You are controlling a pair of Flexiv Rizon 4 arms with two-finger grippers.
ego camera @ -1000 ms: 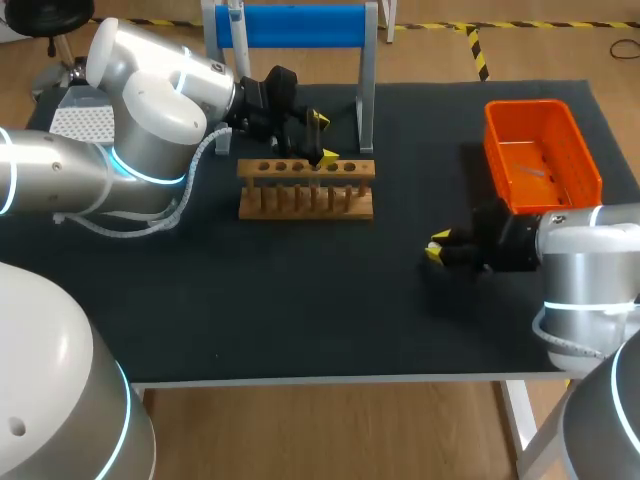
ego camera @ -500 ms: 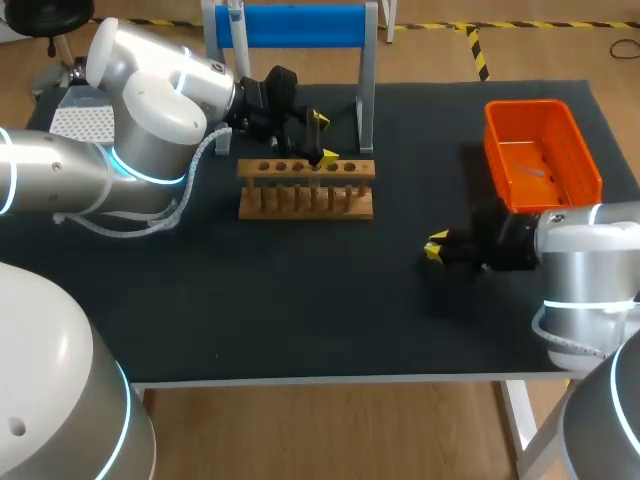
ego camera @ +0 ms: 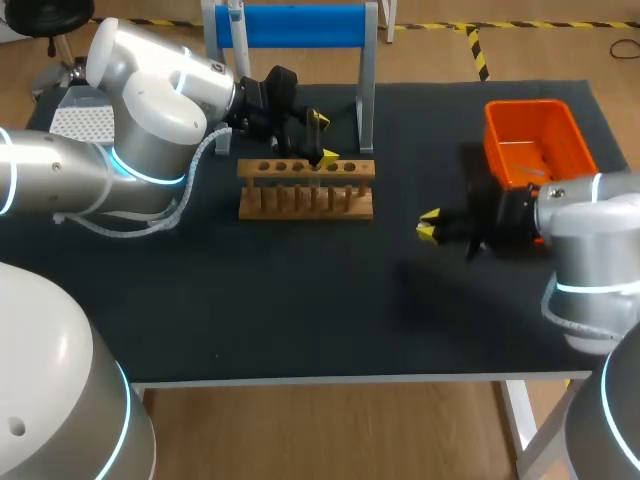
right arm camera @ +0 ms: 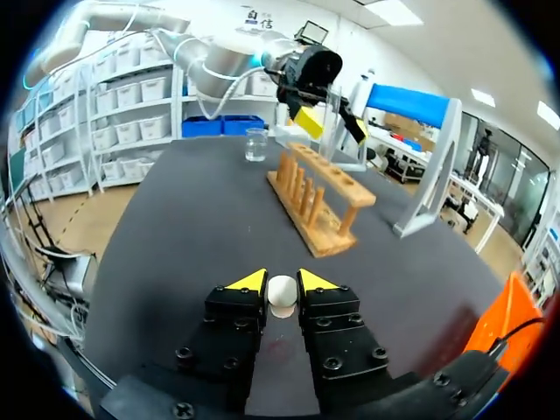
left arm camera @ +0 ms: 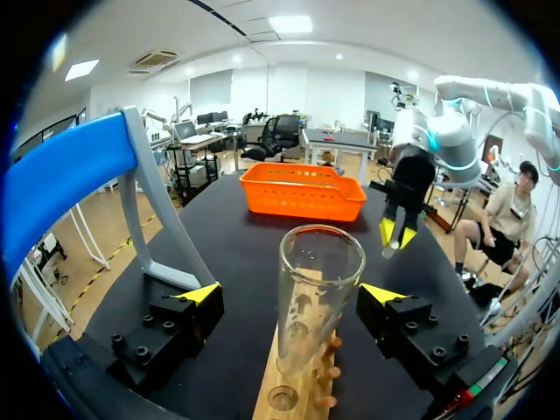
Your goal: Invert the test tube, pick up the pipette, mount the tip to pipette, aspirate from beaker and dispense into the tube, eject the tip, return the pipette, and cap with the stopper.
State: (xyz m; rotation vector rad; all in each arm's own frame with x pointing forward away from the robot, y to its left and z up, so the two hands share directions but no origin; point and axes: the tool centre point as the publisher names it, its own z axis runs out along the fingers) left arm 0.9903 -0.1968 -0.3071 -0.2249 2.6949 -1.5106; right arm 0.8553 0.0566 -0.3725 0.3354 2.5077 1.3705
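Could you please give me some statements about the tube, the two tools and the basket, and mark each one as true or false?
1. The test tube stands upright in the wooden rack. True.
2. The left tool is shut on the tube. False: its fingers stand apart on either side of the tube, not touching it.
3. The right tool grips a small white stopper. True.
4. The orange basket lies on the left arm's side of the table. False: it lies on the right arm's side.
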